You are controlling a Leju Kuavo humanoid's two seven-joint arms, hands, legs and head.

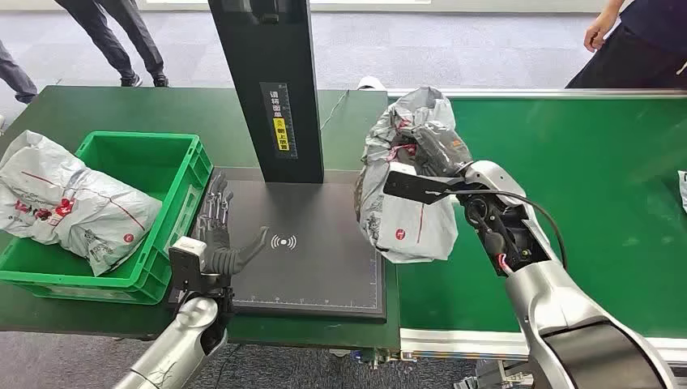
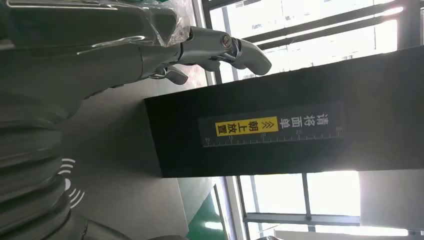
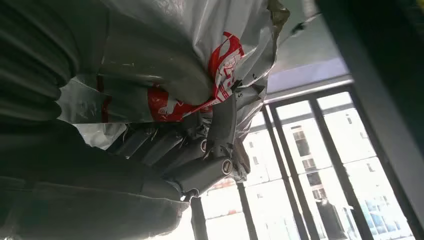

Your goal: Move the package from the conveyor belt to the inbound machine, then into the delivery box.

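Above the seam between the green conveyor belt [image 1: 583, 178] and the dark inbound machine [image 1: 324, 267], the right hand [image 1: 433, 150] holds the grey package [image 1: 405, 203] off the surface, its fingers [image 3: 200, 155] closed into the crumpled plastic. The bag hangs just over the scan plate's right edge, so the pick from the belt looks done, while the set-down on the plate and the move into the delivery box [image 1: 130, 211] are still left. The left hand [image 1: 219, 235] rests at the plate's left edge beside the box, fingers spread and holding nothing.

Another package [image 1: 65, 203] already lies in the green box, filling much of its left side and overhanging the rim, so room there looks tight. The machine's black upright column [image 1: 271, 81] stands at the plate's back, close to the carried bag's path. People stand beyond the tabletop [image 1: 49, 105], well apart from the hands.
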